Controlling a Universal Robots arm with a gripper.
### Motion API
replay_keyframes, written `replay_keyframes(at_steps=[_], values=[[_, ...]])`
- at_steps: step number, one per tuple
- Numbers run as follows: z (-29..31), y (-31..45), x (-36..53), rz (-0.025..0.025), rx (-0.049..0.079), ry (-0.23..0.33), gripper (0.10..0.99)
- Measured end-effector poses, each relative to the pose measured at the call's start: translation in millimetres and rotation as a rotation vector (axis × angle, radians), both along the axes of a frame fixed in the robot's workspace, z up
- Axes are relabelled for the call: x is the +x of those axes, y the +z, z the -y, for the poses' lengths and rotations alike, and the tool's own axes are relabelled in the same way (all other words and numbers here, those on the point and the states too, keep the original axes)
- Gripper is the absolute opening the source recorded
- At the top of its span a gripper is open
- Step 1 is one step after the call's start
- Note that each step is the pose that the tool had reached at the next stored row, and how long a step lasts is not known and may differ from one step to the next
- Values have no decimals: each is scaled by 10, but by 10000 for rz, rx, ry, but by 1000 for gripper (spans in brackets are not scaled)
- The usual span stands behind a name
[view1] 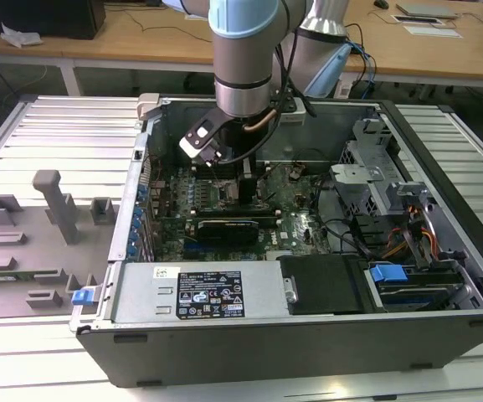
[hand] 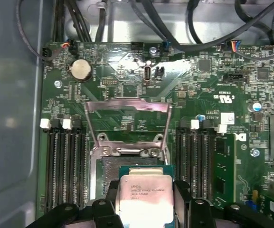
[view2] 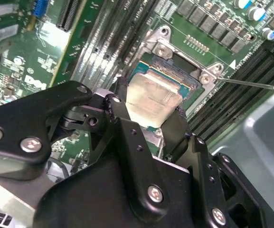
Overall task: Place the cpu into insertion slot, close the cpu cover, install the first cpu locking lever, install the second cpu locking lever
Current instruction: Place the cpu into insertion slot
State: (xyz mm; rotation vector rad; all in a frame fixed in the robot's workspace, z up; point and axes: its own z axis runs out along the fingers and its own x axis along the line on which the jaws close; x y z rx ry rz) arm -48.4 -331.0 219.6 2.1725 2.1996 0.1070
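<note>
First wrist view, end effector (hand: 146,202) clamped on cpu (hand: 145,192), held over insertion slot (hand: 109,167), cpu cover (hand: 127,106) raised open

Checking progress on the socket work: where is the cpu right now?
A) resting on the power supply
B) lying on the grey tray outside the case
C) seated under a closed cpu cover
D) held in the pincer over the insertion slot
D: in the first wrist view the cpu sits between the pincer's fingers over the insertion slot, with the cpu cover swung open.
</note>
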Motion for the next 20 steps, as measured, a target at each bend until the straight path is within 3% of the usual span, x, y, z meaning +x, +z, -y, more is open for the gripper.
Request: replay_keyframes(at_steps=[2,6,11,20], values=[[-41,-14,0,1,-5,1,537],[-65,-96,0,0,-5,0,537],[-106,-133,0,-4,-6,0,537],[-116,-190,-1,-7,-8,-1,537]])
